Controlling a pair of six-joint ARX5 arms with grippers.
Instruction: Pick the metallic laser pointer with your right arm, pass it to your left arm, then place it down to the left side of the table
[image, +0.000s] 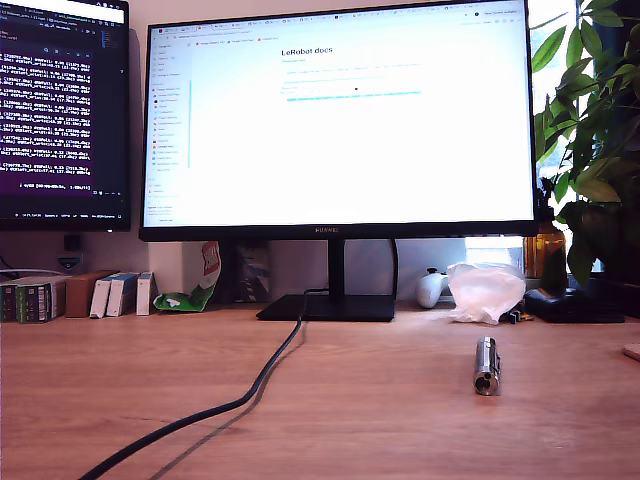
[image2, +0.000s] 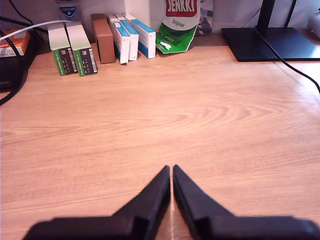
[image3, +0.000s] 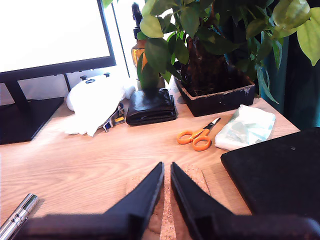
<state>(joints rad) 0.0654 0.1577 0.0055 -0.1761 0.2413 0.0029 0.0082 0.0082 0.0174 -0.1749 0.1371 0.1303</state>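
Wood-grain table (image: 120, 400) under a monitor (image: 340, 110); laser pointer (image: 486, 364) lies untouched. My first gripper (image2: 171, 170) and my second gripper (image3: 166, 166) are clenched, empty. Pick not started: I'd say second opens, swings over to the pointer.

The shiny silver metallic laser pointer (image: 486, 365) lies flat on the wood-grain table (image: 350, 400), dark opening toward the exterior camera.

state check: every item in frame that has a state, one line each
metallic laser pointer: lying flat on the table, not gripped
my first gripper: shut, empty
my second gripper: shut, empty, above a cork mat
large monitor: on, showing a docs page
second monitor: on, terminal text
orange scissors: closed, lying flat
black wallet: closed
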